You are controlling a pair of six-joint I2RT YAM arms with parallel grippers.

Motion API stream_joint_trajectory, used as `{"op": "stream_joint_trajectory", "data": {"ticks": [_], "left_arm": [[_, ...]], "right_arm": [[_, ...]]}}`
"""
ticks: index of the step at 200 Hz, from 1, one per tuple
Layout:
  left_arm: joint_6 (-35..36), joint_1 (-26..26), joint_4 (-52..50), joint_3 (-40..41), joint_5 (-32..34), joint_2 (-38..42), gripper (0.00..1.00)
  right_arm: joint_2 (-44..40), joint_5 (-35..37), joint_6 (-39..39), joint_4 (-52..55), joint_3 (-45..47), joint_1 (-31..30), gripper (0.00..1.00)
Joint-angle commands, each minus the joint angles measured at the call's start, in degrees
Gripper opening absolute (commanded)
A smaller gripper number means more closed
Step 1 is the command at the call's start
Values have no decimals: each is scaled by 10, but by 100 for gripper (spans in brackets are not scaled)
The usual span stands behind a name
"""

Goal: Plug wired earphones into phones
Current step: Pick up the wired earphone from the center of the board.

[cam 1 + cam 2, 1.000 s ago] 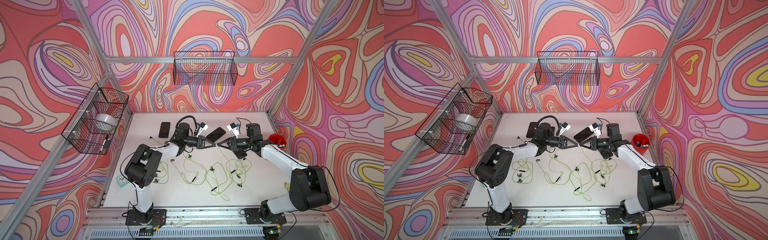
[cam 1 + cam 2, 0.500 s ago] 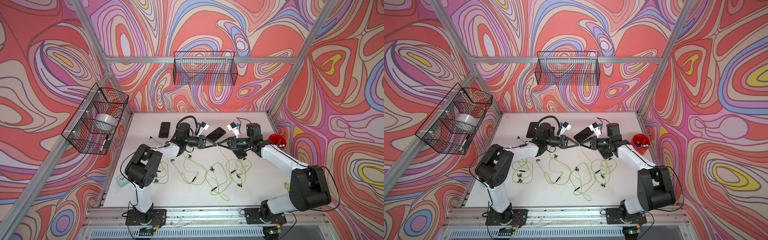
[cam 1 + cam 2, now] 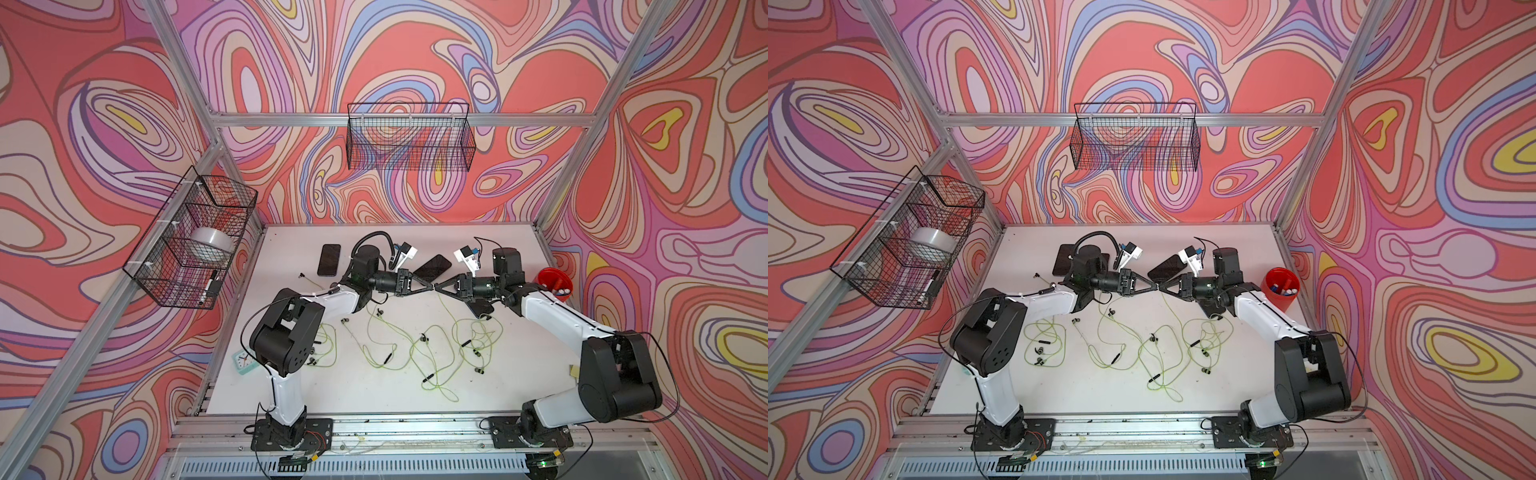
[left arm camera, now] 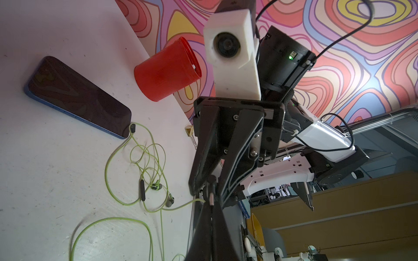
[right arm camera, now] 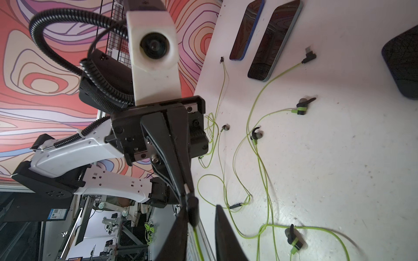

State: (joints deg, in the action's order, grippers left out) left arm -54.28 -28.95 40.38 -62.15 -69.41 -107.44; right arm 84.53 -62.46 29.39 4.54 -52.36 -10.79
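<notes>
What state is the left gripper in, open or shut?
Shut: in the right wrist view the left gripper pinches an earphone plug, its jaws showing no gap.

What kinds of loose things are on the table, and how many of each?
phones: 4
wired earphones: 4
red cup: 1
mint-green clock: 1
Total: 10
</notes>
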Motion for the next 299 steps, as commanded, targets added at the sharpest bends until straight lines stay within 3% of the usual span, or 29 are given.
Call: {"op": "stream_joint_trajectory", "data": {"ticks": [1, 176, 230, 258, 277, 299], "left_arm": [[-7, -2, 30, -9, 0, -2, 0], [-10, -7, 29, -19, 7, -11, 0], [-2, -8, 23, -18, 5, -9, 0], [35, -5, -19, -18, 11, 3, 0], [88, 4, -89, -24, 27, 23, 21], [156, 22, -193, -47, 69, 44, 53]], "right_arm": [[-4, -9, 13, -28, 9, 2, 23], [4, -22, 30, -52, 16, 2, 17], [-1, -10, 23, -49, 15, 2, 4], [-10, 8, 1, -33, 13, 2, 0], [-19, 26, -18, -13, 12, 2, 0], [-38, 67, -38, 10, 14, 3, 0]]}}
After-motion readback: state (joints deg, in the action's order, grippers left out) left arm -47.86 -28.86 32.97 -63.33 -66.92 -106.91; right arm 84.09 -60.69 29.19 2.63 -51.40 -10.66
